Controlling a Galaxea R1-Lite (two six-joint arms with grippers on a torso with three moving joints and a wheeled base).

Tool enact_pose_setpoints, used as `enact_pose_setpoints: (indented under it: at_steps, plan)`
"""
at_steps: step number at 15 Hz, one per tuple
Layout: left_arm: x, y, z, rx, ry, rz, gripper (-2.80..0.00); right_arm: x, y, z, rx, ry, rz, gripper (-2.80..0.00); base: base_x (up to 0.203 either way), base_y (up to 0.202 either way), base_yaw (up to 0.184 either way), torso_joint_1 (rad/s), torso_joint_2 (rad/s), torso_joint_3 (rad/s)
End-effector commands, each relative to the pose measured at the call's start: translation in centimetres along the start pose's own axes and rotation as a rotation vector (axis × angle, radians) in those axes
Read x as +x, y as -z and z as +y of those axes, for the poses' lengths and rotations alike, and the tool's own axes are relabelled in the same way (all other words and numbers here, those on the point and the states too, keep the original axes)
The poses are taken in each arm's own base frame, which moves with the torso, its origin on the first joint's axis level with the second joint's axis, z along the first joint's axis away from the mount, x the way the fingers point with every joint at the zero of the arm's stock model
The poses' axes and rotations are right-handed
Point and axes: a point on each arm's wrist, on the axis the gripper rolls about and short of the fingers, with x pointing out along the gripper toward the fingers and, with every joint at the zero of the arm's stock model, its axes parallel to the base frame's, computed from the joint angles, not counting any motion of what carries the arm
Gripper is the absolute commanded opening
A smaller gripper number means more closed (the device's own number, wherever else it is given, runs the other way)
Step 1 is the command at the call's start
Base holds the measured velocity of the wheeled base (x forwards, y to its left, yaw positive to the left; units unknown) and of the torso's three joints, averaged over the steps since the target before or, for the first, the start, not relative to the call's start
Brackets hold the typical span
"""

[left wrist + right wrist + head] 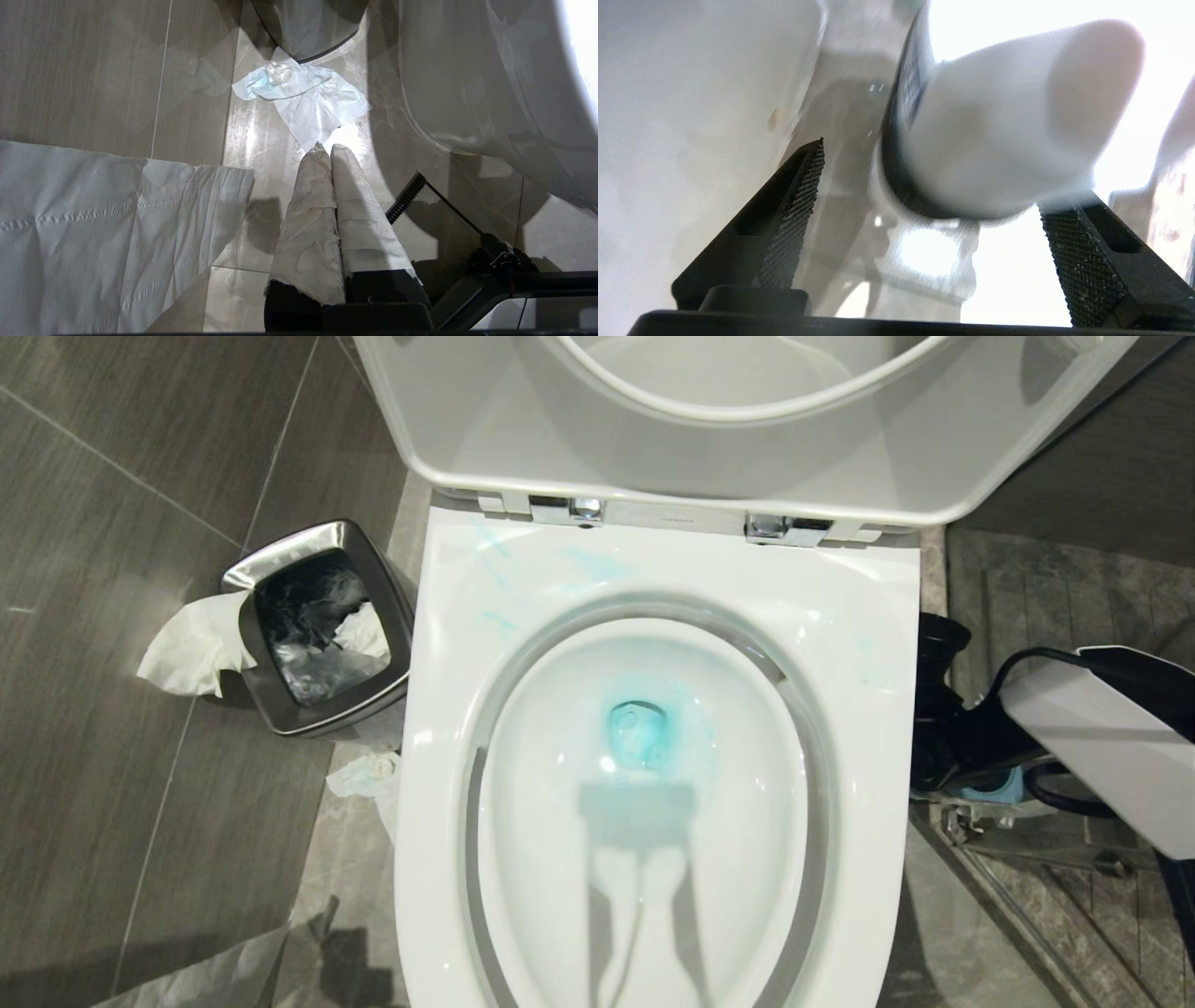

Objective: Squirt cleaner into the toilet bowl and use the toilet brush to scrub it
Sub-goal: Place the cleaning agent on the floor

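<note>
Tissue, crumpled, draped over the outer edge of the steel bin, which stands on the floor left of the toilet bowl and holds a dark liner with more paper inside. Second scrap of tissue on the floor, between bin and bowl, just beside the bowl's left flank. Sheet of paper, large and creased, hanging above the floor further left of the bowl, seen from my left wrist.

Left pincer: fingers wrapped in pale tape, pressed together tip to tip, holding nothing, hanging low over the floor left of the bowl.

Toilet bowl: white, seat and lid raised against the back, chrome hinges at the rear rim. Blue streaks on the rear left of the rim; blue pool at the drain in the bowl's middle.

Right arm: white housing, reaching down right of the bowl and ending in its own black pincer there. Right pincer: black ridged fingers set wide apart, gripping nothing.

Cleaner: pale bottle with a dark band, right of the bowl, lying across the gap between my right fingers and close to them; whether it touches either one I cannot tell.

Toilet brush: not made out in any view.
</note>
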Motion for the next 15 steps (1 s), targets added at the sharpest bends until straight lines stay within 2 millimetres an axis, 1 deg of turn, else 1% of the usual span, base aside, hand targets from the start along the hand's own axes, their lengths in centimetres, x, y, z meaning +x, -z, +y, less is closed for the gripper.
enact_pose_setpoints:
  at_steps: [1, 3, 4, 8, 10, 12, 15]
  plan:
    - [0.0, 0.0, 0.0, 0.000, 0.000, 0.003, -2.80, -1.3, -1.3, 0.3, 0.003, -0.012, -0.004, 0.00, 0.000, 0.000, 0.000, 0.000, 0.00, 0.000]
    - [0.0, 0.0, 0.0, 0.000, 0.001, 0.003, -2.80, -2.1, -1.6, 0.3, 0.002, -0.007, -0.019, 0.00, 0.000, 0.000, 0.000, 0.000, 0.00, 0.000]
    - [0.0, 0.0, 0.0, 0.000, 0.000, 0.003, -2.80, -2.8, -1.5, 0.5, -0.001, -0.012, -0.005, 0.00, 0.000, 0.000, 0.000, 0.000, 0.00, 0.000]
    - [0.0, 0.0, 0.0, 0.000, 0.000, 0.003, -2.80, -5.9, -2.9, 0.4, -0.006, -0.031, 0.033, 0.00, 0.000, 0.000, 0.000, 0.000, 0.00, 0.000]
    - [0.0, 0.0, 0.0, 0.000, 0.000, 0.003, -2.80, -7.7, -4.3, 0.0, -0.007, -0.032, 0.033, 0.00, 0.000, 0.000, 0.000, 0.000, 0.00, 0.000]
    - [0.0, 0.1, 0.0, 0.000, 0.001, 0.004, -2.80, -9.9, -6.3, -0.7, -0.021, -0.013, 0.022, 0.00, 0.000, 0.000, 0.000, 0.000, 0.00, 0.000]
    - [0.0, 0.0, 0.0, 0.000, 0.000, 0.003, -2.80, -14.3, -9.2, -1.8, -0.033, 0.006, 0.018, 0.00, 0.000, 0.000, 0.000, 0.000, 0.00, 0.000]
